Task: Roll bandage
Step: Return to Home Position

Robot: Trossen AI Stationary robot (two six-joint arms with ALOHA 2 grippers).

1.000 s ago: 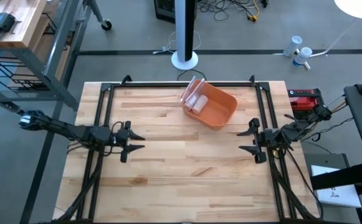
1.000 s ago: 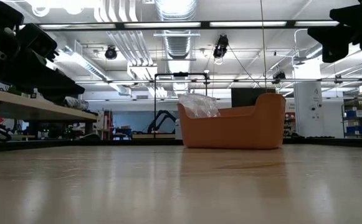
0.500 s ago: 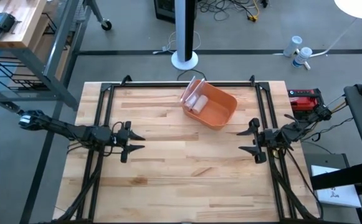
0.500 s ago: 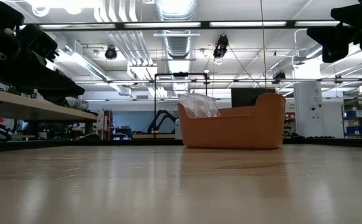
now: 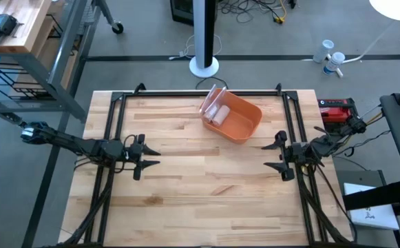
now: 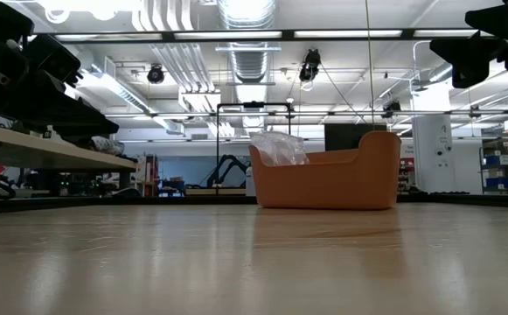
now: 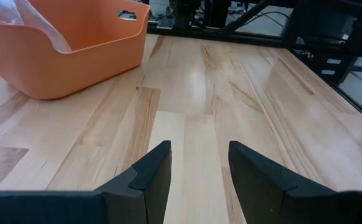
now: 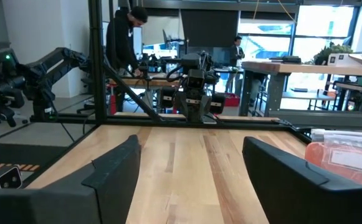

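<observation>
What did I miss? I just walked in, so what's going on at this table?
Nothing is being handled right now. The transparent zip bag lies inside the orange bin at the far middle of the wooden table. The left gripper hovers open at the table's left side and the right gripper hovers open at its right side. Both are empty and well apart from the bin.

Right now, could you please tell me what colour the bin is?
The bin is orange, shown best in the left wrist view.
</observation>
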